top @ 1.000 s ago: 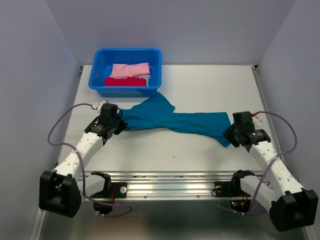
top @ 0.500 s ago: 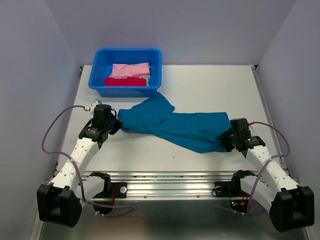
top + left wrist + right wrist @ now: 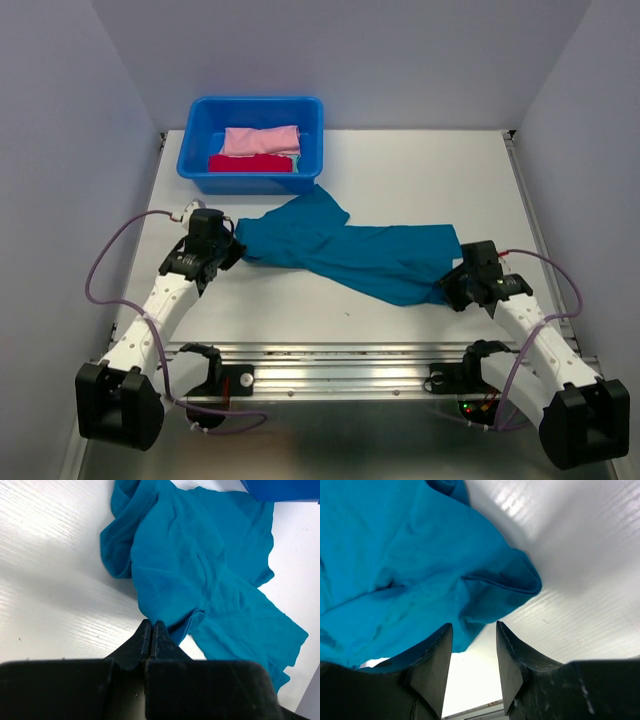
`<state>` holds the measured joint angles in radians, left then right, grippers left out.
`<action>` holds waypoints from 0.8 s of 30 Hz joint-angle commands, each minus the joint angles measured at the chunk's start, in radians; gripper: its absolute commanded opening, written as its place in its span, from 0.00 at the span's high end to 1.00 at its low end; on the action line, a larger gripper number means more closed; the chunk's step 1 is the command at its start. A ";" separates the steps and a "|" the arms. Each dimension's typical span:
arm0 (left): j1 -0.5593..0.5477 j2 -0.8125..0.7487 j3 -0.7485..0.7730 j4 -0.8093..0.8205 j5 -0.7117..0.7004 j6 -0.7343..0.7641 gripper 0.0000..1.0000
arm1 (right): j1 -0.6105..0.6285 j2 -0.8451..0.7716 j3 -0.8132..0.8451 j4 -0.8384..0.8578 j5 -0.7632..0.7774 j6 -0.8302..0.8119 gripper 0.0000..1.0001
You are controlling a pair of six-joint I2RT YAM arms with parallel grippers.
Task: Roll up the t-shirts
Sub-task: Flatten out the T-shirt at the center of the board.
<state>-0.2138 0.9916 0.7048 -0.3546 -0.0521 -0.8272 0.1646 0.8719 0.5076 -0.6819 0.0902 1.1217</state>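
The teal t-shirt [image 3: 340, 245] lies crumpled in a long band across the middle of the table. My left gripper [image 3: 232, 252] is at its left end, and in the left wrist view this gripper [image 3: 151, 625] is shut, its tips pinching the shirt's [image 3: 200, 570] near edge. At the shirt's right end is my right gripper [image 3: 452, 286]. The right wrist view shows its jaws [image 3: 474, 630] open, the shirt [image 3: 395, 555] just beyond the tips and bare table between them. Pink [image 3: 260, 140] and red [image 3: 250, 163] bundles lie in the tub.
The bright-blue plastic tub [image 3: 250, 101] stands at the back left, and the shirt's far flap reaches its front wall. Its corner [image 3: 280, 487] shows in the left wrist view. A metal rail [image 3: 340, 360] runs along the near edge between the arm bases.
The left gripper has drawn the shirt's left end slightly left. The right gripper has dropped nearer and lower, and the shirt's right half now sags wider toward the near edge.
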 commanded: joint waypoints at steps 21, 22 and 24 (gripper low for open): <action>0.005 0.035 -0.007 0.048 0.021 0.033 1.00 | -0.005 0.153 -0.033 0.140 -0.001 -0.129 0.69; 0.005 0.036 -0.008 0.048 0.023 0.034 1.00 | -0.005 0.151 -0.032 0.133 0.005 -0.120 0.74; 0.007 0.038 -0.013 0.048 0.024 0.034 1.00 | -0.005 0.136 -0.027 0.104 0.022 -0.096 0.88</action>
<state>-0.2138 1.0252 0.6998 -0.3294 -0.0277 -0.8127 0.1646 1.0290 0.4835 -0.5865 0.0586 1.0023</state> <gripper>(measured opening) 0.037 0.234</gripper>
